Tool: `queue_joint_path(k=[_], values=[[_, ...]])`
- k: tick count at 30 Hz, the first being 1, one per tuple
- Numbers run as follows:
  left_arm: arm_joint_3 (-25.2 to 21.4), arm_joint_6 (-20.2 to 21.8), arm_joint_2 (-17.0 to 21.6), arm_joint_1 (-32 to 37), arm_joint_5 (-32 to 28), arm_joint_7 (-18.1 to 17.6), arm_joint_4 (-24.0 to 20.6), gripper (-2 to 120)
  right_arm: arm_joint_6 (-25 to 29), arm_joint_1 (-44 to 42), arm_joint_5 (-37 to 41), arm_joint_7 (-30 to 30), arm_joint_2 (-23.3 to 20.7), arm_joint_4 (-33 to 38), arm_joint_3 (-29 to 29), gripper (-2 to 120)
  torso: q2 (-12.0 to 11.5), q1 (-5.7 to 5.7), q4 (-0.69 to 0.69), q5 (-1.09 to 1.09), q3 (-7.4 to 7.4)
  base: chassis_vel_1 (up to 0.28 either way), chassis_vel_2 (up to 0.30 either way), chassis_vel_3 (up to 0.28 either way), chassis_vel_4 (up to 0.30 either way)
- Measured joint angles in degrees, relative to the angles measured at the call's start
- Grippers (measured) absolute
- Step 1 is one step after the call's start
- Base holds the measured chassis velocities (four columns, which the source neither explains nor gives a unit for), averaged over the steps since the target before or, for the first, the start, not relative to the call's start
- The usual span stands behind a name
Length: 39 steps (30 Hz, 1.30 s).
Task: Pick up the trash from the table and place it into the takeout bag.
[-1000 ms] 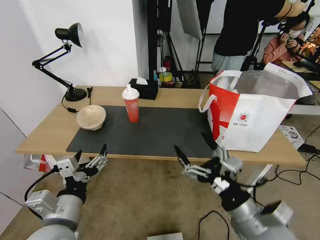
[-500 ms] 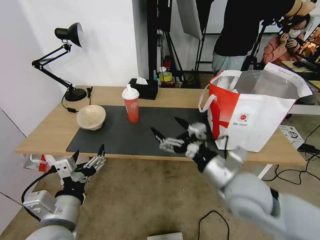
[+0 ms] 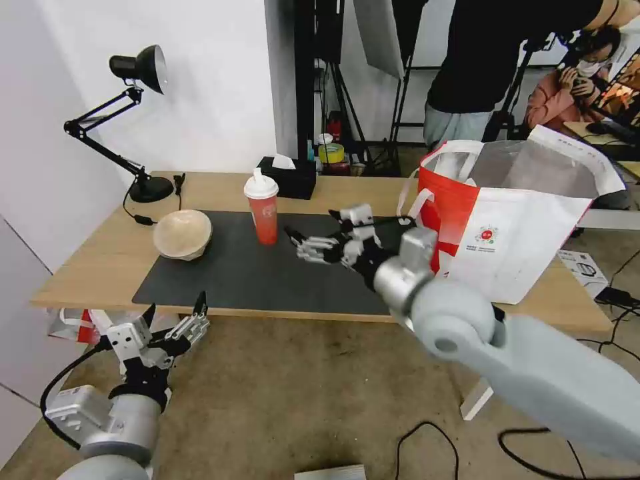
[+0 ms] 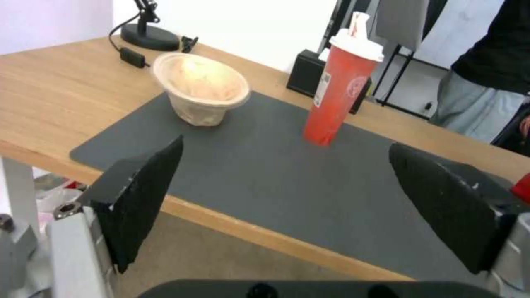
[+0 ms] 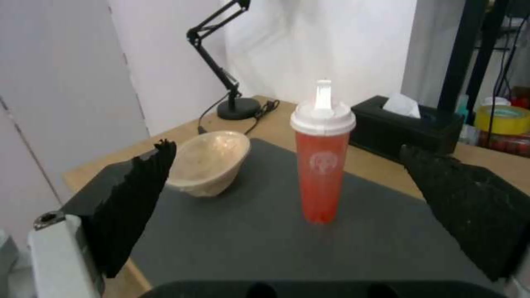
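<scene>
Since a second ago the right gripper [image 3: 308,239] has swung from in front of the table's near edge forward and leftward over the dark grey mat [image 3: 293,267], and it now hangs just to the right of the red cup [image 3: 263,208], fingers spread wide with nothing between them; the left gripper [image 3: 175,313] has barely shifted, parked low in front of the table [image 3: 100,260], its fingers also open and empty; the red cup stands upright on the mat with its white lid on; the beige pulp bowl [image 3: 183,233] sits tilted at the mat's left end; the takeout bag [image 3: 513,220] stands open on the table's right end, apart from the cup.
</scene>
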Motion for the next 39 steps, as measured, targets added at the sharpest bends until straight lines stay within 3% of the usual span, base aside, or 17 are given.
queue_joint_path(k=[13,21,39], values=[[-0.20,-0.15,-0.02,0.24,0.12,-0.01,0.00,100,-9.72,9.27,8.72,8.25,3.56,-4.99,-1.91,100,0.00,0.00,-0.01,0.00,0.00,0.000,0.000,0.000,0.000],[-0.13,-0.30,0.07,0.23,0.11,-0.04,0.00,100,-11.86,11.04,13.11,10.71,7.14,-9.03,-1.66,100,0.00,0.00,0.00,0.00,0.00,0.000,0.000,0.000,0.000],[-0.24,-0.33,0.10,0.37,-0.17,-0.23,0.00,100,-13.63,13.28,7.48,7.97,16.05,-25.35,-2.61,100,0.01,0.00,0.00,0.00,0.00,0.000,0.000,0.000,0.000]])
